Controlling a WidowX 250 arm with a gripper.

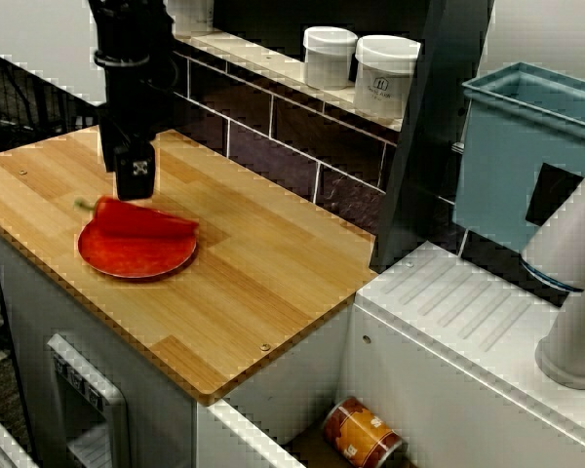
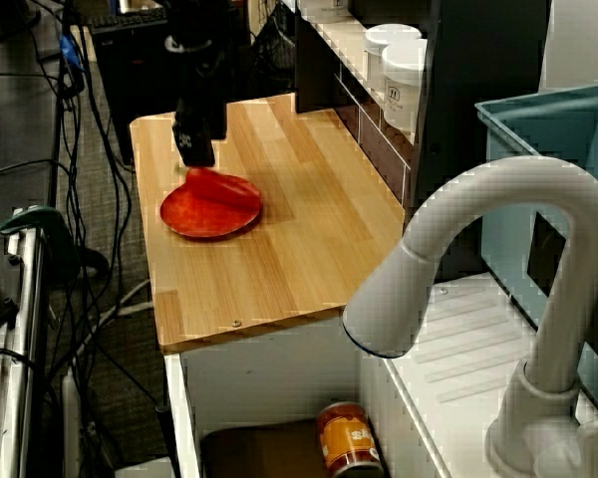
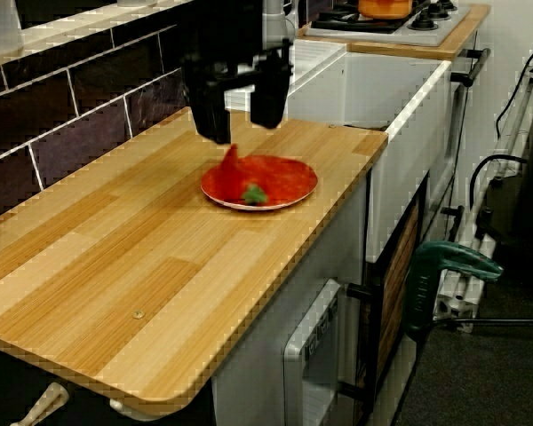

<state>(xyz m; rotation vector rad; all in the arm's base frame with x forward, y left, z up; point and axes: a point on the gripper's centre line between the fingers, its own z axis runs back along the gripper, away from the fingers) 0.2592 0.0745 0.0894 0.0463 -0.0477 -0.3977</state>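
A red bell pepper (image 1: 141, 219) with a green stem (image 3: 253, 193) lies on a red plate (image 1: 136, 268) on the wooden counter (image 1: 263, 283). My black gripper (image 3: 244, 131) hangs just above the pepper's raised end. In the view along the counter its two fingers (image 3: 215, 120) stand apart with nothing between them, and the pepper (image 3: 249, 173) sits right beneath the gap. In the view past the faucet the gripper (image 2: 196, 149) is over the far edge of the plate (image 2: 204, 229). In the view from the counter's front the gripper (image 1: 135, 175) almost touches the pepper's top.
Two white jars (image 1: 329, 57) stand on the ledge above the dark tiled wall. A blue bin (image 1: 526, 156) and a white faucet (image 2: 478, 299) are by the sink side. A can (image 1: 363, 434) lies below. A stove (image 3: 382, 13) lies beyond the counter.
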